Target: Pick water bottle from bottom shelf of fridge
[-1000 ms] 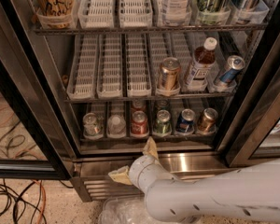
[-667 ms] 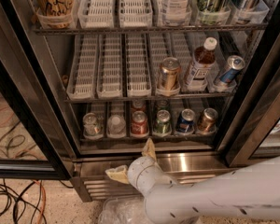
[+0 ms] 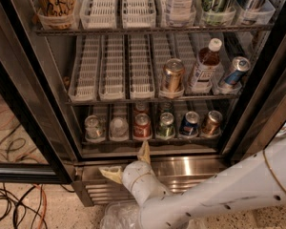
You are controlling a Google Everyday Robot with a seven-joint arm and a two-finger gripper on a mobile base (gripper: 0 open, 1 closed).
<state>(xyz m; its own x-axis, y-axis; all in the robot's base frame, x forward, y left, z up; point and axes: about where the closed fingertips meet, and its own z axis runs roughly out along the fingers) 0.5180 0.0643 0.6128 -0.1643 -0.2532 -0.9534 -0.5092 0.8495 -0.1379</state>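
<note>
The fridge [image 3: 200,167] stands open in front of me. Its bottom shelf [image 3: 199,138] holds a row of drinks. The water bottle [image 3: 118,127], clear with a pale cap, stands second from the left. A clear container with a silvery top [image 3: 93,127] is on its left and a red can [image 3: 142,126] on its right. My gripper [image 3: 124,159] is open and empty, below the shelf's front edge and in front of the steel base. One finger [image 3: 144,150] points up toward the red can, and the other finger [image 3: 110,173] points left.
Green [image 3: 166,125], blue [image 3: 188,123] and copper [image 3: 211,122] cans fill the shelf's right side. The middle shelf holds a brown-liquid bottle [image 3: 203,67] and cans. The black-framed glass door [image 3: 19,128] stands open on the left. Cables [image 3: 14,202] lie on the floor. A plastic bag [image 3: 119,217] lies below the arm.
My gripper has shifted a little to the left, still open. The drinks have not moved.
</note>
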